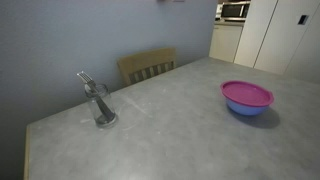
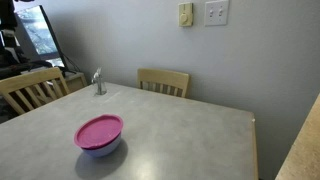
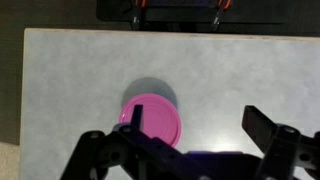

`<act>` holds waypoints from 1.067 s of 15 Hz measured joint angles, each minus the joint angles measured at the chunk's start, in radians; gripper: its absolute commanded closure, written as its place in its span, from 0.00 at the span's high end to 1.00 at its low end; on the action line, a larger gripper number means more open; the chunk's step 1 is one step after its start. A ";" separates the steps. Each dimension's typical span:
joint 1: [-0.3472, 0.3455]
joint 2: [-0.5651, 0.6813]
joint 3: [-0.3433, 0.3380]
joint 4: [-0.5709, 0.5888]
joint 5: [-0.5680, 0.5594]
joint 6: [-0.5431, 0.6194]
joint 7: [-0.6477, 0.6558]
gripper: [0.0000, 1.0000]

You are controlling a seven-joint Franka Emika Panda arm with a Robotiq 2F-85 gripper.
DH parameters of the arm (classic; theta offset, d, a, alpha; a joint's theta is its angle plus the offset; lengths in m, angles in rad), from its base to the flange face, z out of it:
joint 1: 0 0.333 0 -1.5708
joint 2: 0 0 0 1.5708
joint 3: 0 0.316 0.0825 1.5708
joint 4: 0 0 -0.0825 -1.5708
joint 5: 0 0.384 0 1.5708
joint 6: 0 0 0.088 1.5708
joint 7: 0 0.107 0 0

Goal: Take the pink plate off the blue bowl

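Observation:
The pink plate [image 1: 246, 94] lies on top of the blue bowl [image 1: 247, 110] on the grey table, as a lid would. Both exterior views show this, with the plate [image 2: 99, 131] covering the bowl [image 2: 103, 149]. In the wrist view I see the plate [image 3: 152, 120] from above; the bowl under it is hidden. My gripper [image 3: 198, 126] is open and empty, high above the table. Its left finger overlaps the plate's left side in the picture and its right finger is over bare table. The gripper does not show in the first exterior view, but shows at the far left edge of the second.
A clear glass with a utensil in it [image 1: 98, 104] stands near the table's far edge, also seen in an exterior view [image 2: 99, 82]. Wooden chairs [image 1: 148, 66] [image 2: 163, 80] [image 2: 30, 88] stand round the grey table [image 3: 240, 70].

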 measured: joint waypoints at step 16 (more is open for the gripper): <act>0.010 0.225 -0.111 0.014 0.011 0.164 0.009 1.00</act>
